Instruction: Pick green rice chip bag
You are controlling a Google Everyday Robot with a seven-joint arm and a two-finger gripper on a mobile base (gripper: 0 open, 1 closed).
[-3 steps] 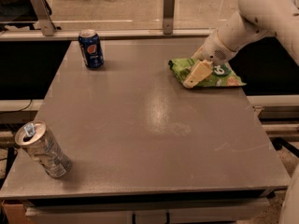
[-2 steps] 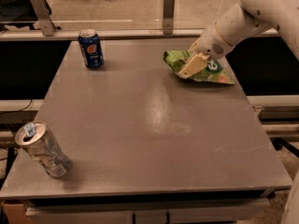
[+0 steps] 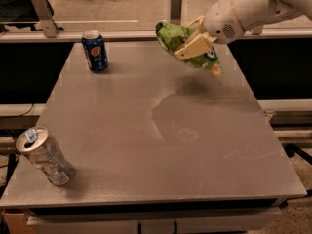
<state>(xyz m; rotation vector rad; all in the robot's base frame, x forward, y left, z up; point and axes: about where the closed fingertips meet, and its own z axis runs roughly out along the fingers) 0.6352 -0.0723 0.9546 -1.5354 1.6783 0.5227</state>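
Your tool [image 3: 187, 45] is clamped on the green rice chip bag [image 3: 171, 35], holding it in the air above the far right of the surface [image 3: 146, 130]. Far left stands a blue Pepsi can [image 3: 95, 51]; a silver can [image 3: 45, 156] leans near left.

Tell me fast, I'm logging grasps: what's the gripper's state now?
The gripper is shut on the crinkly bright green rice chip bag, held in the air over the grey table.

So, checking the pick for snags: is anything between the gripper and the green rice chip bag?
Nothing visible: the gripper is shut on the green rice chip bag, holding it above the table; the blue can and silver can sit well aside.
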